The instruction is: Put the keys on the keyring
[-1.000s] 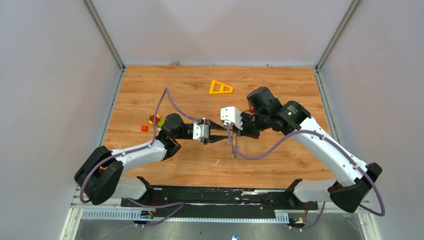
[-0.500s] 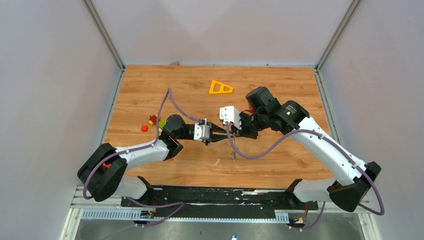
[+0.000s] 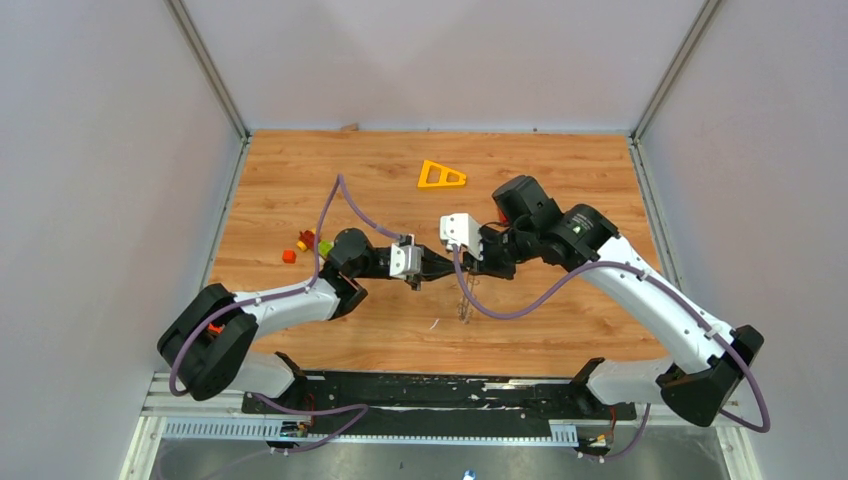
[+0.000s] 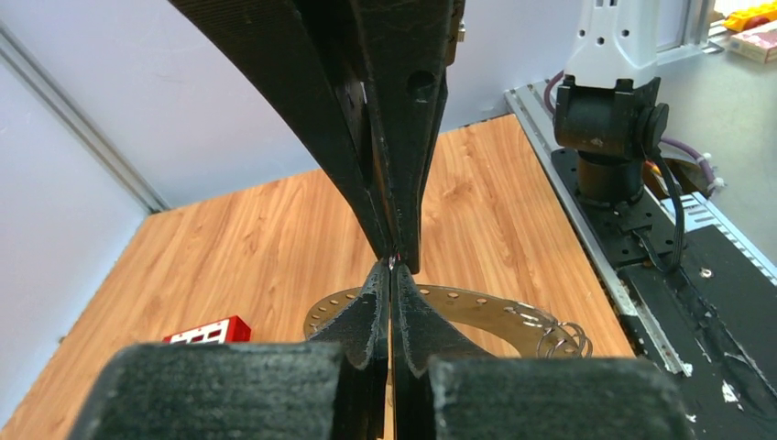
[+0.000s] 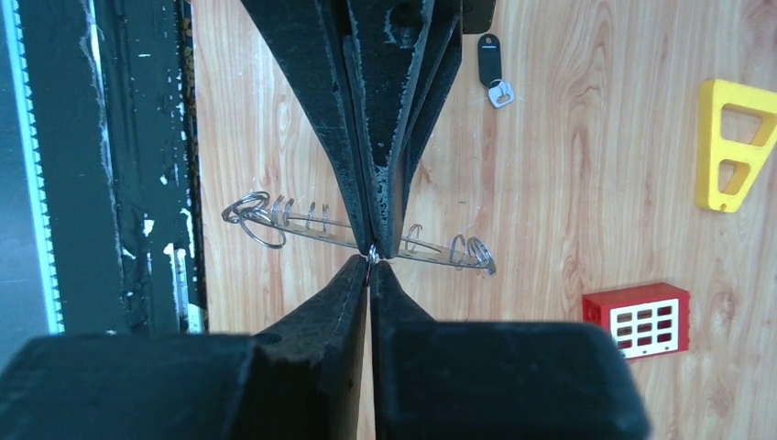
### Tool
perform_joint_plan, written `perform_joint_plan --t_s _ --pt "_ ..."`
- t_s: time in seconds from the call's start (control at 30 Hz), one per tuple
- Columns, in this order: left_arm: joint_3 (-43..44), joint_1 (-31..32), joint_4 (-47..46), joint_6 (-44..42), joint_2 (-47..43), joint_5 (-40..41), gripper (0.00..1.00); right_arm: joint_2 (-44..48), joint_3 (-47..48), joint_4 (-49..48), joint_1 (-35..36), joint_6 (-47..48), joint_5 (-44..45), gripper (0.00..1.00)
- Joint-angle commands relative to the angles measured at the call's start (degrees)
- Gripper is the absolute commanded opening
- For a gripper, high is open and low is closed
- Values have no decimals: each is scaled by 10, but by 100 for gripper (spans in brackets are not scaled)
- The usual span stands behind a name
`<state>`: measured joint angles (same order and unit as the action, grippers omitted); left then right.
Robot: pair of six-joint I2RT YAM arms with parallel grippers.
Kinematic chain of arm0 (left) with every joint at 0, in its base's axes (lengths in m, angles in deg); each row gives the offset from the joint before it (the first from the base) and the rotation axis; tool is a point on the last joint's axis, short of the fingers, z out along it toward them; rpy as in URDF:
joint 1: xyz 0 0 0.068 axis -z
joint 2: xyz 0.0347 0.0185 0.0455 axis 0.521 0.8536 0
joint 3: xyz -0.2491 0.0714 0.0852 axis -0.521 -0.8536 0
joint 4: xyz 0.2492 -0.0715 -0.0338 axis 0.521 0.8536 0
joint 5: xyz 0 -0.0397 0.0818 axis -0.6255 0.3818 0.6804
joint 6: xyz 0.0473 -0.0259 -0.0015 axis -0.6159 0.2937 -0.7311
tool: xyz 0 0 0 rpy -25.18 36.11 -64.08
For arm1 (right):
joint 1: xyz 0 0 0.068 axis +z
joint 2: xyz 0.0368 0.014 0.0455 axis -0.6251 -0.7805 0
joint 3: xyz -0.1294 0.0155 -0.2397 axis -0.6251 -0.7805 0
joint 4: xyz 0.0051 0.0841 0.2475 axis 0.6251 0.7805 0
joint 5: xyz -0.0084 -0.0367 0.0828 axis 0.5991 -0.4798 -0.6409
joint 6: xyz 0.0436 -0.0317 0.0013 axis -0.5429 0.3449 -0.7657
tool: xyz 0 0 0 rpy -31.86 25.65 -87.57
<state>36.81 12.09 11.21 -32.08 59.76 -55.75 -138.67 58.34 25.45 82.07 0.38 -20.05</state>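
a wooden desk (image 3: 300, 170) is seen beneath both arms. the left arm (image 3: 285, 300) and the right arm (image 3: 650, 290) are bent inward. the left gripper (image 4: 392, 275) and the right gripper (image 5: 370, 266) are brought tip to tip over the middle of the desk. both pairs of jaws are pressed fully together. whether anything is pinched in them cannot be told.

an orange triangular frame (image 3: 441, 176) is laid flat toward the far edge, well apart from the tips. a red keypad block (image 5: 641, 321) is seen on the desk near that frame. a few small coloured pieces (image 3: 305, 243) are scattered at the left.

the keyring (image 4: 467, 298) is seen from the left wrist as a flattened oval with holes along its rim, partly covered by the left fingers (image 4: 366, 321). from the right wrist it is seen edge-on as a thin, slightly slanted line. its long axis is run from the near rail toward the far side, and the meeting tips are laid across it. small wire loops (image 4: 563, 339) are threaded on it. in the top view it is partly crossed by a purple cable (image 3: 520, 305).

the key (image 5: 493, 69) is laid on bare desk, apart from the keyring. its long axis is run along the wood grain, with the silvery end turned toward the right gripper.
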Motion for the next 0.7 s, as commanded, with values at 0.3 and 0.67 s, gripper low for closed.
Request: perform_joint_plan --t_s 0.3,0.67 --pt "-53 4 -341 262 33 52 0 169 -159 -188 -56 -31 -98 38" --pt "-55 9 -347 298 34 82 0 217 -228 -301 -93 -76 -216 35"
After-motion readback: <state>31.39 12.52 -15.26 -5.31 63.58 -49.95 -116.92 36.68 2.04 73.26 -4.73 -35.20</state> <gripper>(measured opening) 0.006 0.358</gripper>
